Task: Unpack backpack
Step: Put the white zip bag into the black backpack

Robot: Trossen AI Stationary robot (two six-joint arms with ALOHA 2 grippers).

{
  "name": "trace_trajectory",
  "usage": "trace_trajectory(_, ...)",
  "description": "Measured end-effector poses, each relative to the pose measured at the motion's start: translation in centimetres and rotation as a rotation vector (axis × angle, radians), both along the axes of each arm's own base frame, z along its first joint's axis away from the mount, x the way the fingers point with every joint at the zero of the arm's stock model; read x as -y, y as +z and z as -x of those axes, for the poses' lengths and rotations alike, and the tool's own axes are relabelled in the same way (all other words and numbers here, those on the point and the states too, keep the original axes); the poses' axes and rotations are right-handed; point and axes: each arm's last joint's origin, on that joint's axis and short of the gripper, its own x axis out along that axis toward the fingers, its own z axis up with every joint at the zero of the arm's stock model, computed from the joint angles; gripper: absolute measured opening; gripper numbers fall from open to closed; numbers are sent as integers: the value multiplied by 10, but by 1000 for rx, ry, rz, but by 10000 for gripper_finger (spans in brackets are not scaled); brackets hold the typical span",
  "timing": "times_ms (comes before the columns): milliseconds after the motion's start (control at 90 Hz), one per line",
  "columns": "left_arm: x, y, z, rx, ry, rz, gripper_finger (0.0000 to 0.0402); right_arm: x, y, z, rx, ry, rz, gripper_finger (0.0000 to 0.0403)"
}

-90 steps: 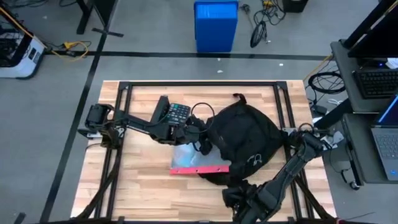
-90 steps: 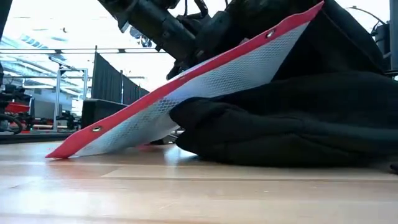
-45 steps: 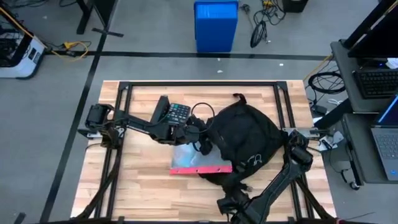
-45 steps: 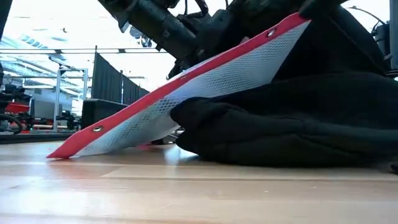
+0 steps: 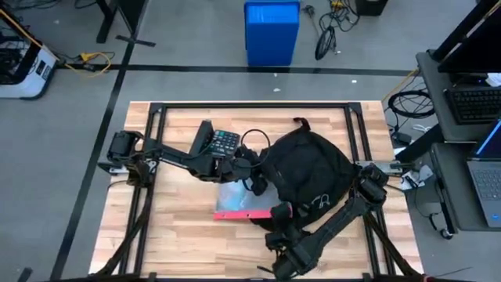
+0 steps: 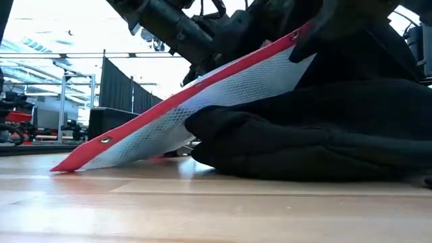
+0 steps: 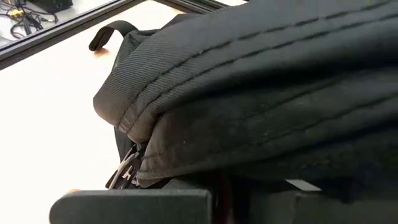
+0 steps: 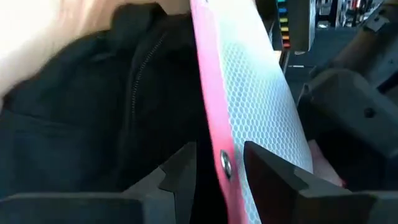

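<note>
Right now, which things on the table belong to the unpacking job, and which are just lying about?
In the job:
- backpack, held at its side by the left gripper
- red-edged mesh pouch leaning against the backpack, its red edge between the open fingers of the right gripper

Lying about:
- calculator on the table
- blue bin on the floor beyond

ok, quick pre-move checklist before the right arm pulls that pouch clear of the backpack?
1. Right gripper straddles the pouch's red edge: ok, a finger on each side.
2. Grip closed on the pouch: not ok, fingers open.
3. Left gripper at the backpack opening: ok; holding the fabric: cannot tell.
4. Pouch partly out, low corner on the table: ok.
5. Calculator away from the pouch: ok.
</note>
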Motion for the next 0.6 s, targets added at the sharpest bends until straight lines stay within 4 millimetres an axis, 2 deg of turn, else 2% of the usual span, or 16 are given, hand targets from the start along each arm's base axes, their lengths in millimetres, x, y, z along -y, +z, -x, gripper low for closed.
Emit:
trace_trajectory(144, 0, 0, 0, -2, -8, 5, 0, 18, -6, -4, -4, -99, 7, 100)
trace_trajectory(300, 4, 0, 0, 1, -30, 12, 0, 31, -6, -5, -13, -267, -82, 14)
trace_trajectory(600, 26, 29, 3, 150, -202, 21, 0, 35, -4, -4, 102, -536, -268, 1)
